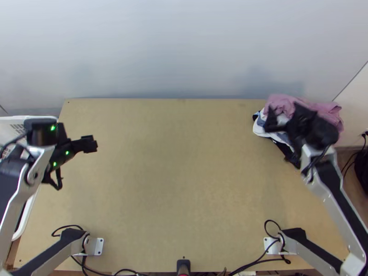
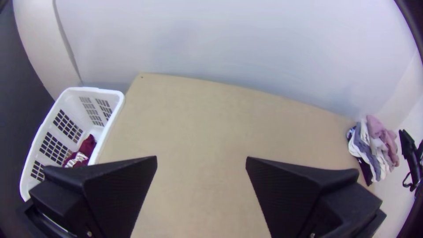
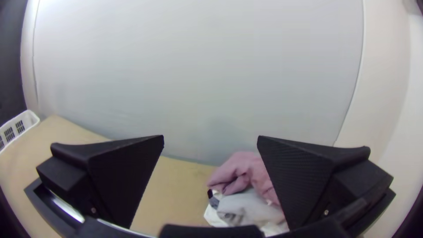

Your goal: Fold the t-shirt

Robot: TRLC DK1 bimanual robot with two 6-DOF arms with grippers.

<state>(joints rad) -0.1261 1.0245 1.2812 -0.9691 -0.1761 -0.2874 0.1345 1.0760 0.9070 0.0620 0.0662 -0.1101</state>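
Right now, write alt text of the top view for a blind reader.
Clothes piled at the far right corner of a wooden table, partly hidden by the open right gripper; the open left gripper hangs near the left edge.

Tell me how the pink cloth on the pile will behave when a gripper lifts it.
The pink cloth will probably hang floppy, since it lies bunched in soft folds. It may drag the grey cloth along, as the two touch. It looks unlikely to roll, being slumped and uneven.

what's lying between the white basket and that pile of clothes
Bare wooden table, as the left wrist view shows; in the top view, the left gripper hangs over it near the basket.
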